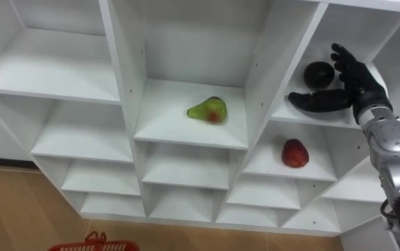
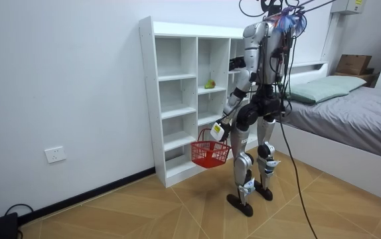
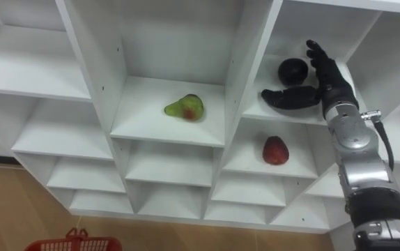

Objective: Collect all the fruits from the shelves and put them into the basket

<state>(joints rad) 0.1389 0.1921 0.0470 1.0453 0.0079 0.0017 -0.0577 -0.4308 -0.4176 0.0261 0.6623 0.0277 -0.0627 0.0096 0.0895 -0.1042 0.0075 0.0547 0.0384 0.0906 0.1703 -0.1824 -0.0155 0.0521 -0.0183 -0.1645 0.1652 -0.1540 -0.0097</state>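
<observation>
A dark round fruit point(image 1: 318, 74) lies in the upper right compartment of the white closet point(image 1: 259, 84). My right hand point(image 1: 350, 87) is open around it, thumb stretched along the shelf in front of it and fingers spread at its right side. A green and red pear-like fruit point(image 1: 208, 110) sits in the middle compartment. One compartment below the dark fruit lies a red fruit point(image 1: 295, 153). Down at my side, my left hand point(image 2: 219, 131) is shut on the handle of a red basket point(image 2: 210, 154), whose rim point(image 1: 92, 245) shows low in the eye views.
I stand upright close to the closet point(image 2: 167, 99), facing it. Its other compartments hold nothing. A bed point(image 2: 350, 113) lies behind me at the room view's right. The floor is wooden parquet.
</observation>
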